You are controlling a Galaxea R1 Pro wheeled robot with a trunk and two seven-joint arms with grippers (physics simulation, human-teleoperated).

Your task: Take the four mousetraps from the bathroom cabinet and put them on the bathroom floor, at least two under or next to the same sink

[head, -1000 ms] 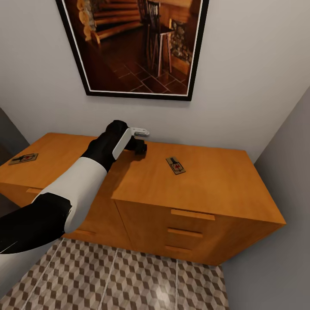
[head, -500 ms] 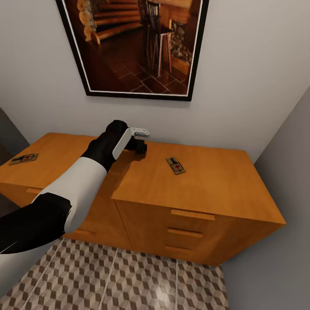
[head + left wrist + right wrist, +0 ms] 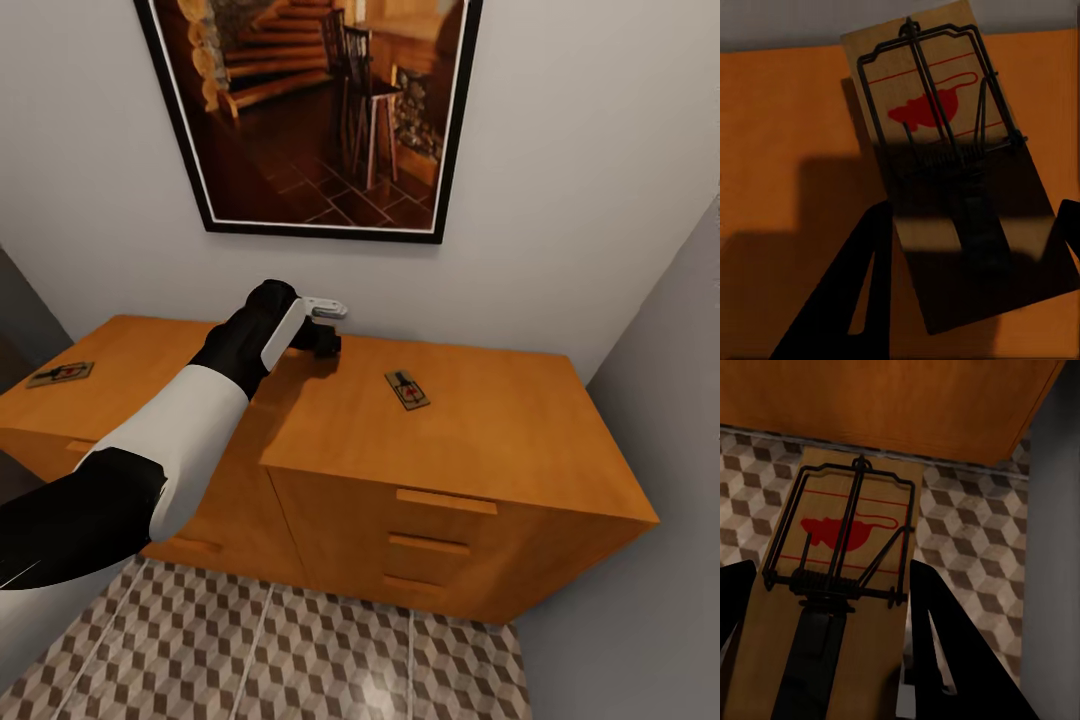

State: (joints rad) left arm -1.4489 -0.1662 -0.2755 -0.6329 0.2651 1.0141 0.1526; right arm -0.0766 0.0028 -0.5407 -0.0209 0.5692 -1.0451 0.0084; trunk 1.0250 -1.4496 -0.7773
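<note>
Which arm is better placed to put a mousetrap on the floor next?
The right: its hand already holds a mousetrap above the bathroom floor, while the left hand holds a trap above the cabinet.

A room in a home: a framed picture [image 3: 310, 110] hangs on the pale wall above a wooden cabinet [image 3: 470, 450] with drawers, and the floor [image 3: 300, 650] is laid with cube-patterned tiles.

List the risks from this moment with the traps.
1. The left pincer holds one mousetrap above the cabinet top, close to the wall. A careless move might knock it against the wall.
2. The right pincer carries the second mousetrap above the bathroom floor. If the grip loosens, it would likely drop.
</note>
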